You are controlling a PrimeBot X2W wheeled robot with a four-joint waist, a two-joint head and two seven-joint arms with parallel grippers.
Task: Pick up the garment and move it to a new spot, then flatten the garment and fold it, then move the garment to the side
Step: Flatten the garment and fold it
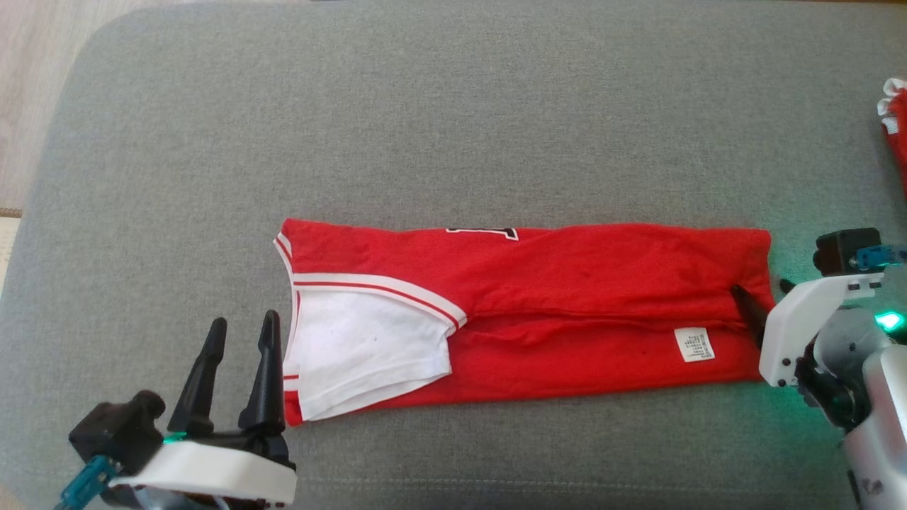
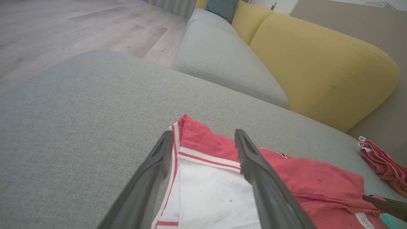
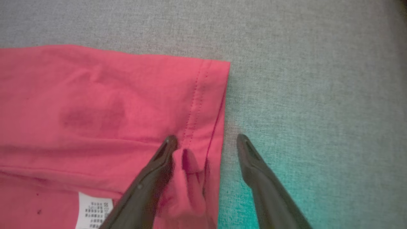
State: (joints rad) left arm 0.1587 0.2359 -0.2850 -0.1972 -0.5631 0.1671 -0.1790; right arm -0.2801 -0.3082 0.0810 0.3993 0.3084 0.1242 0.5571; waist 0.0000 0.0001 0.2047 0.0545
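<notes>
The garment (image 1: 553,304) is a red jersey with white trim, folded into a long strip across the grey cushion (image 1: 453,106). Its white inner side shows at the left end, and a care label (image 1: 694,345) near the right end. My left gripper (image 1: 243,324) is open just off the left end; in the left wrist view it (image 2: 203,133) straddles the white-trimmed edge of the garment (image 2: 318,181). My right gripper (image 1: 760,287) is open at the right hem. In the right wrist view it (image 3: 206,138) has one finger over the garment (image 3: 95,95) and the other over bare cushion.
A second red-and-white cloth (image 1: 896,127) lies at the cushion's far right edge, also seen as a crumpled cloth (image 2: 381,165) in the left wrist view. A yellow backrest (image 2: 318,63) rises behind the cushion. Wood floor (image 2: 63,25) lies past its left edge.
</notes>
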